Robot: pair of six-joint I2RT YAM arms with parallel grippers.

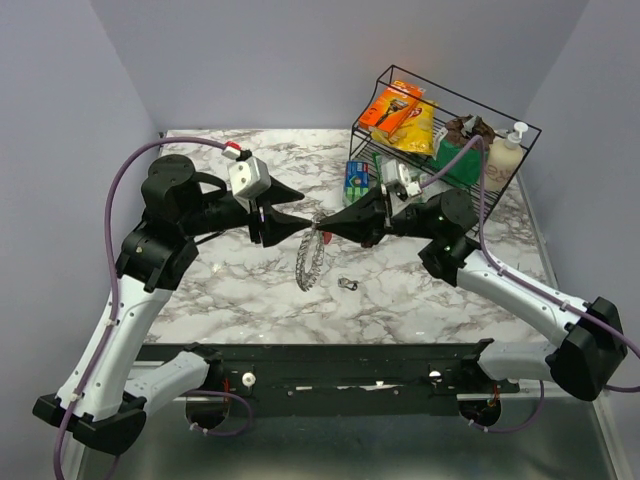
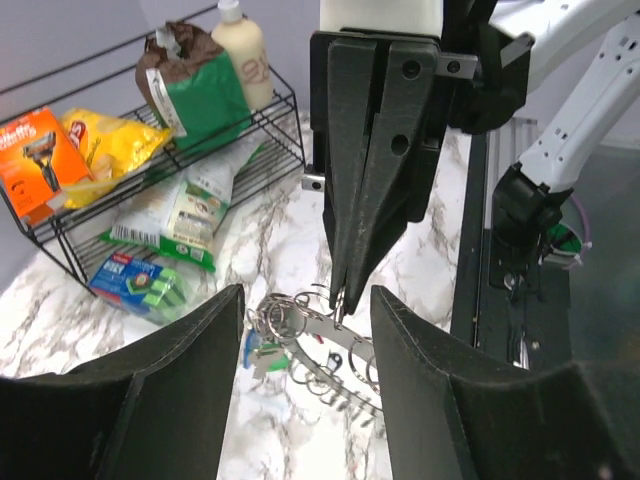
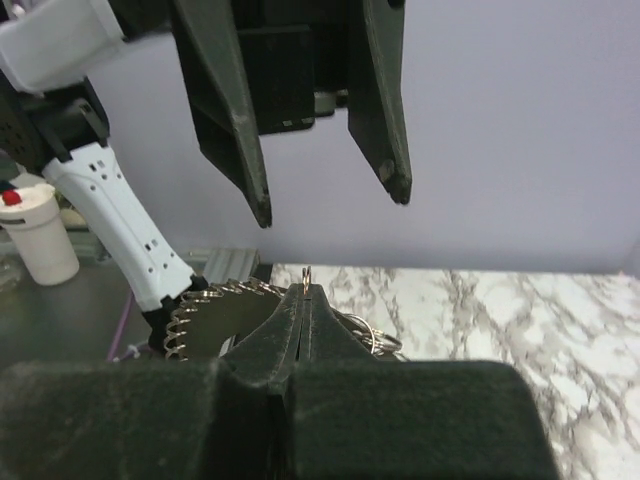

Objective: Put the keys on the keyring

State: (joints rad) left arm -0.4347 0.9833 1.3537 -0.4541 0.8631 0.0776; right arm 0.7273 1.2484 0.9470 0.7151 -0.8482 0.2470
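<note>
The left gripper stands with its jaws spread and empty, tips just beside the keyring, which hangs above the table between the two arms, its coiled wire loop reaching downward. To do this well, I'd say the left should move clear without brushing the wire, or the ring will swing. The right gripper is pressed together on the ring's top wire. A loose key lies on the table nearby, apart from both grippers.

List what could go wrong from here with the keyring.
1. The right pincer pinches the keyring only at its tips, on thin wire; the ring could slip or swing.
2. The open left pincer stands close to the right's tips; closing could knock them.
</note>
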